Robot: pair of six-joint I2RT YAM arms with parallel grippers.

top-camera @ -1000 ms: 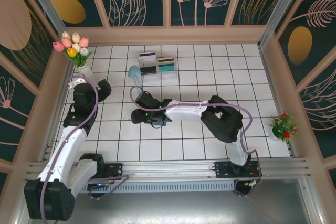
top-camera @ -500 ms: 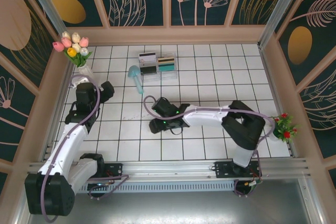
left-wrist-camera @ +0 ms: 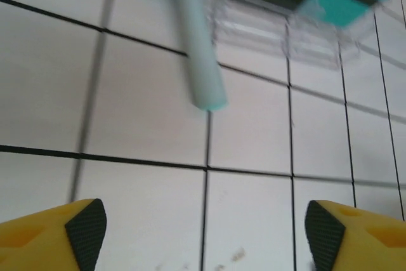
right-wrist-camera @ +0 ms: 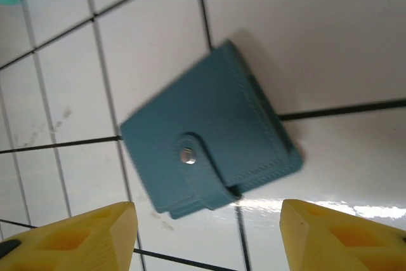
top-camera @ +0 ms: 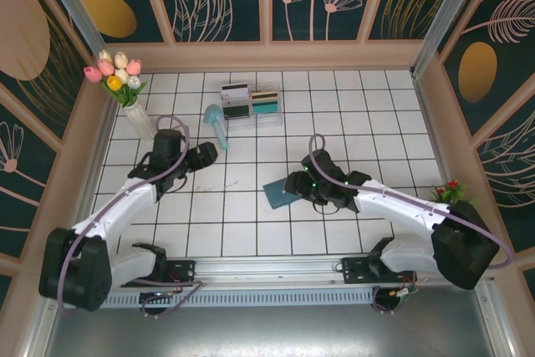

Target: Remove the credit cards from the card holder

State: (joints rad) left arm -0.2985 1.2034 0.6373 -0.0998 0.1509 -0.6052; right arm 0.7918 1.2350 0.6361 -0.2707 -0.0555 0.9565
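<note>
One card holder (top-camera: 278,192) lies closed, its snap tab fastened, on the white tiles near the centre of the top view. The right gripper (top-camera: 293,183) is just beside it, fingers spread and holding nothing. The left gripper (top-camera: 206,155), also spread, sits at centre-left below one teal scoop (top-camera: 216,119) and one clear two-compartment box (top-camera: 251,102) holding credit cards (top-camera: 266,103) too small to count.

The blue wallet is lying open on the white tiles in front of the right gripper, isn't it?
Not quite. The card holder is closed, with its strap snapped shut, as the right wrist view shows. It does lie on the white tiles in front of the right gripper.
</note>
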